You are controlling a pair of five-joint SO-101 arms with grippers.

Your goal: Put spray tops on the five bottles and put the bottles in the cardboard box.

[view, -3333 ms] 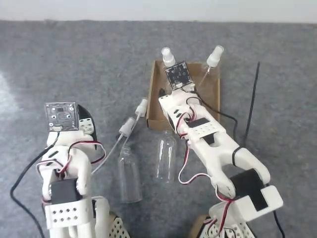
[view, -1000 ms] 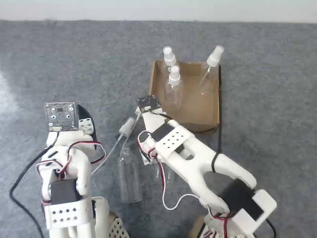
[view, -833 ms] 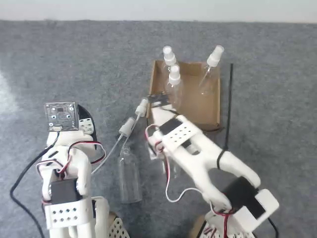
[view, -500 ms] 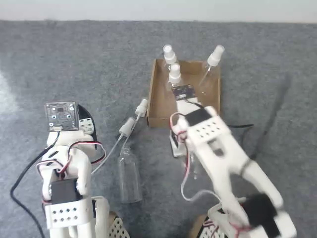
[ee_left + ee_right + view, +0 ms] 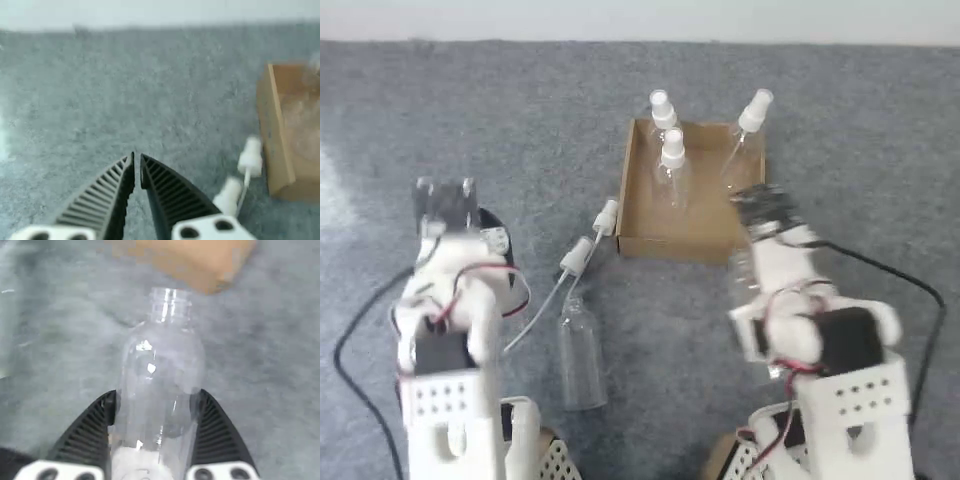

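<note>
1. Step in hand: capping the fourth bottle. Three capped bottles (image 5: 672, 172) stand inside the cardboard box (image 5: 670, 244), and two bottles are without tops.
2. Right gripper (image 5: 155, 402): its fingers (image 5: 95, 432) are spread to the width of the bottle's body and clamped on either side of it. The held bottle (image 5: 161, 360) is clear. Its threaded neck is bare and points away from the wrist toward the box just beyond. Whether its base rests on the carpet (image 5: 520, 120) cannot be told.
3. Left gripper (image 5: 137, 159): its fingers (image 5: 107, 197) are drawn together, with a thin slit between the tips, and grasp nothing. It hangs over bare carpet, left of the box.
4. Spray tops (image 5: 578, 256): two lie loose on the carpet near the box's left front corner, their thin tubes trailing toward the arms.
5. Second open bottle (image 5: 580, 345): it lies on its side on the carpet between the two arms, with its neck close to the nearer top's tube.
6. Next move, as judged: the left gripper must part its fingers, take one spray top by the head, and bring it to the held bottle. The tube is long and slender and the neck narrow, so close alignment is called for. The right gripper must brace the bottle against the twist.
</note>
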